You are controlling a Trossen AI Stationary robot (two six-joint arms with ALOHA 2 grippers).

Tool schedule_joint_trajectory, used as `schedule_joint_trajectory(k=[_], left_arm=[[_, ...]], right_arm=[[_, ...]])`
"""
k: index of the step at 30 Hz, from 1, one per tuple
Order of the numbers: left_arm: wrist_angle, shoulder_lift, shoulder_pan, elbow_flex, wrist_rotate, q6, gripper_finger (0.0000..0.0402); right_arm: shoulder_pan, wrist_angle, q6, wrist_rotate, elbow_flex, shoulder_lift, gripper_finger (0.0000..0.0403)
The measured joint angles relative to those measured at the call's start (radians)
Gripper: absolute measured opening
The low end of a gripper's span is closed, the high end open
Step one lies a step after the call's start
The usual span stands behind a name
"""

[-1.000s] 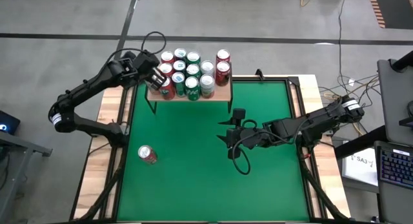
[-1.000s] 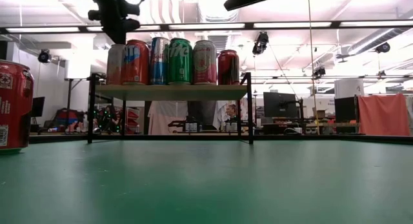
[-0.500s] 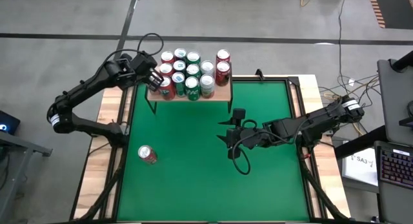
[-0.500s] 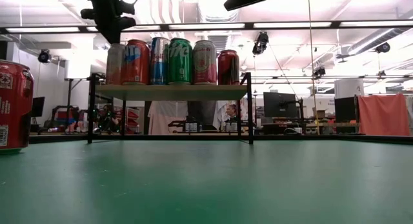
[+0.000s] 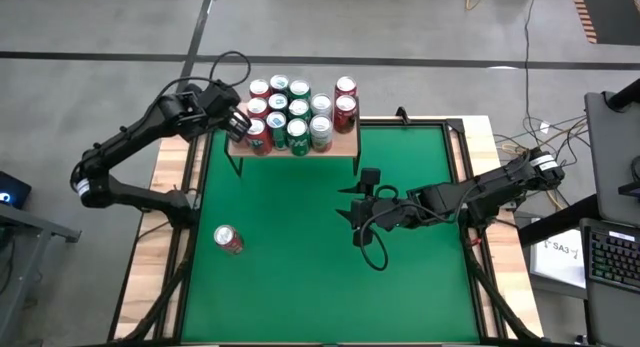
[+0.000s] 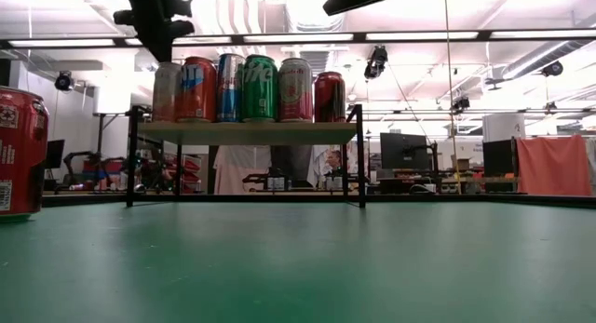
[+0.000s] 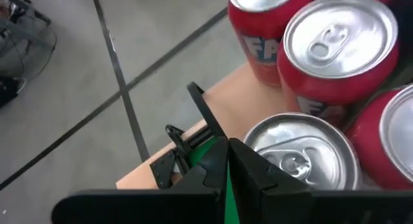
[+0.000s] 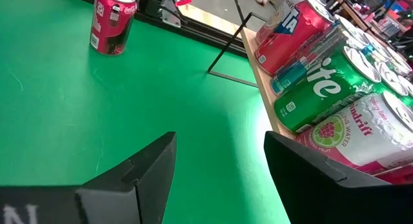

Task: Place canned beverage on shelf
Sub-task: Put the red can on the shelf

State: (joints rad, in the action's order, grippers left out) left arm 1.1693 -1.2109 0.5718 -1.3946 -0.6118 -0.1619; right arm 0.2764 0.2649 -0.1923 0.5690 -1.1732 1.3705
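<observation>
Far left, near the front: one lone red can (image 5: 228,240), upright on the green table (image 5: 300,277), well apart from the shelf (image 5: 346,143) and not yet on it. Probably a smooth, thin metal wall, so slippery, stiff enough but easy to dent. Full or empty, impossible to say from here. Best taken around the mid-body, one finger either side, with a firm but modest squeeze.

Up by the shelf's left end: left gripper (image 5: 237,120), fingers pressed together, nothing between them, hovering just beside the packed cans (image 5: 298,109).

Across the board: thirteen cans by the overhead count, in red, green and silver, with little room left except along the right side.

Mid-table, further right: right gripper (image 5: 350,212), jaws standing apart, empty, high over the green.

Tally: one can to place, one shelf, two arms.
</observation>
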Motion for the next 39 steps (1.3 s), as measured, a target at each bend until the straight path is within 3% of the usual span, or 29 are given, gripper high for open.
schedule_joint_trajectory(k=[8, 13, 15, 20, 30, 39], left_arm=[[-0.02, 0.089, -0.131, -0.075, 0.049, 0.083, 0.0], [-0.029, 0.164, -0.3, -0.04, 0.297, 0.142, 0.0], [-0.034, 0.176, -0.361, -0.017, 0.351, 0.136, 0.0], [-0.103, 0.181, -0.461, 0.075, 0.235, 0.088, 0.0], [-0.192, 0.147, -0.468, 0.201, -0.018, 0.062, 0.0], [-0.217, 0.121, -0.458, 0.203, -0.034, 0.074, 0.0]], right_arm=[[0.0, 0.0, 0.002, 0.0, 0.0, 0.0, 0.0226], [0.0, 0.0, 0.01, 0.0, 0.0, 0.0, 0.0226], [0.0, -0.001, 0.011, 0.0, 0.0, 0.0, 0.0226], [0.0, -0.001, 0.011, 0.0, 0.0, 0.0, 0.0226], [0.0, -0.001, 0.017, 0.0, 0.0, 0.0, 0.0226], [0.0, 0.0, 0.017, 0.0, 0.0, 0.0, 0.0226]])
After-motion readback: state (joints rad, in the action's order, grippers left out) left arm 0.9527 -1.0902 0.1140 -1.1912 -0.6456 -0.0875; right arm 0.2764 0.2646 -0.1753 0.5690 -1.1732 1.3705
